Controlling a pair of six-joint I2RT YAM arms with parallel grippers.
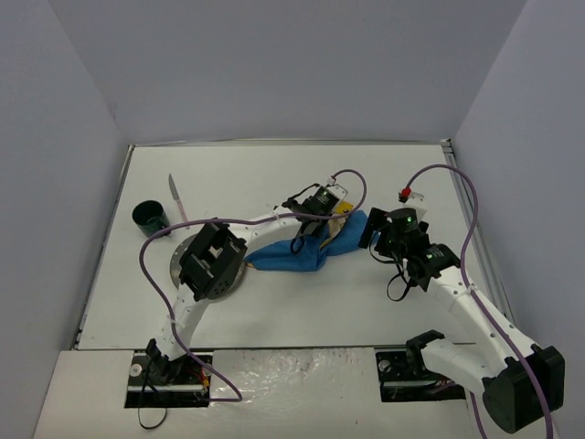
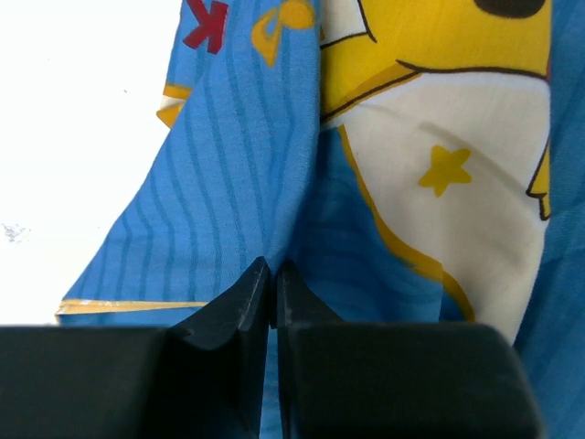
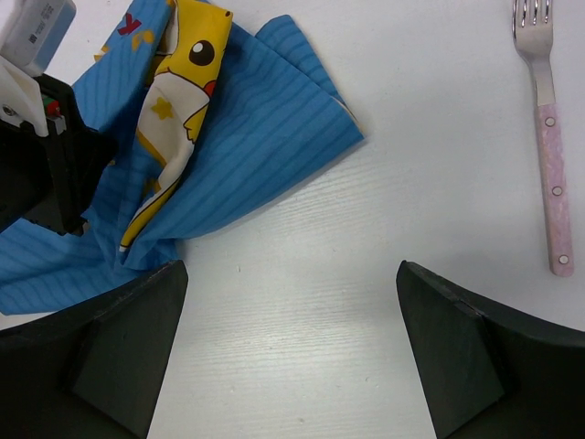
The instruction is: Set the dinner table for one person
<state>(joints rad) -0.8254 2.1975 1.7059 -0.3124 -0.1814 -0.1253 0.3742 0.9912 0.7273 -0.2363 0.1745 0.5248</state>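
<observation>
Left wrist view: left pincer is pressed together on a raised fold of the placemat, with blue striped cloth running up from the tips. The grip looks thin, only a ridge of fabric.

Top view: the placemat lies crumpled and doubled over near the middle of the bench, the white top that carries everything. The plate touches or nearly touches the placemat's left end and is partly hidden by the left arm. The cup and knife sit well left of the placemat, beyond the plate.

Right wrist view: right pincer is spread wide and empty, hovering over bare bench just beside the placemat's right corner. The fork lies apart from the placemat across open bench.

Judged step: unfolding and flattening the placemat.

Notes for doing it well:
- Draw the pinched fold away from the bunched mass, low over the bench, so the layers peel apart and do not drag as a lump.
- Pull slowly, because a thin pinch may slip.
- Bring the right pincer down on the placemat's right corner to anchor it, or the whole cloth slides.
- Pull away from the plate so the cloth does not ride onto it.
- Release only once the printed face lies flat.
</observation>
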